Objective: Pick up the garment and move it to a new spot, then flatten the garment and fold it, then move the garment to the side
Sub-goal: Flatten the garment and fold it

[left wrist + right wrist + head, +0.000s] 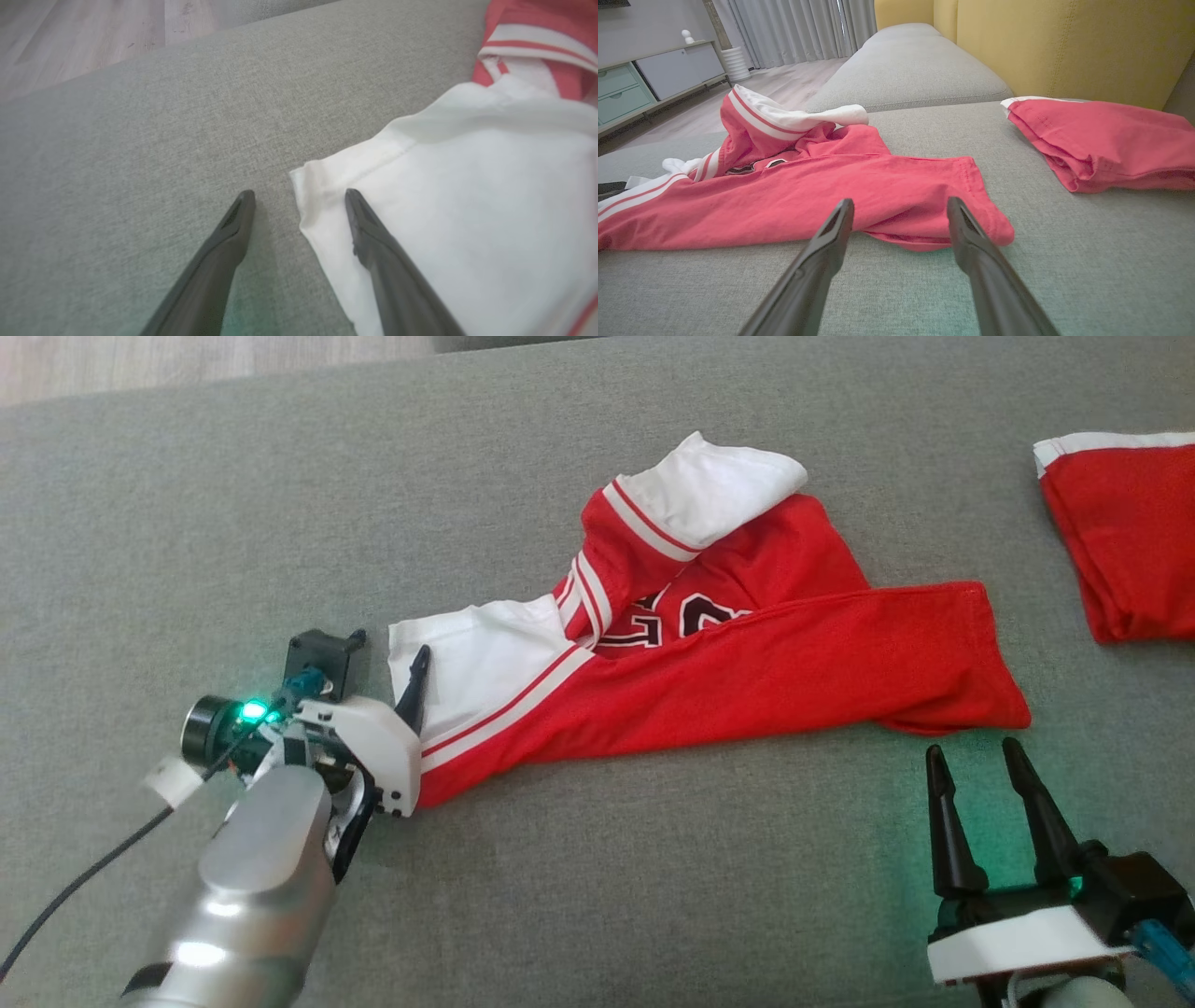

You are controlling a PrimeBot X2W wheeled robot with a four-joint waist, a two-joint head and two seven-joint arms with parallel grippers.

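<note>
Grey fabric couch seat here, and everything's sitting on that. Closest to the front edge is the right pincer. Its fingers are spread wide with nothing in them, and it's parked over bare cushion just short of the garment's hem. Over toward the left end, the left pincer is wide open too and isn't gripping anything. One finger is over the edge of the white sleeve, the other is over plain couch, and the sleeve's corner pokes into the gap between them. Can't tell if that finger actually touches the cloth.

The garment, a red jersey with white sleeves and striped trim, is stretched across the middle of the seat. It's rumpled, with the body folded over on itself and the other white sleeve flopped toward the far edge.

Further right, well apart from it, a second red garment lies folded next to the yellow backrest. Past the far edge there's wood floor, a low cabinet and grey curtains.
</note>
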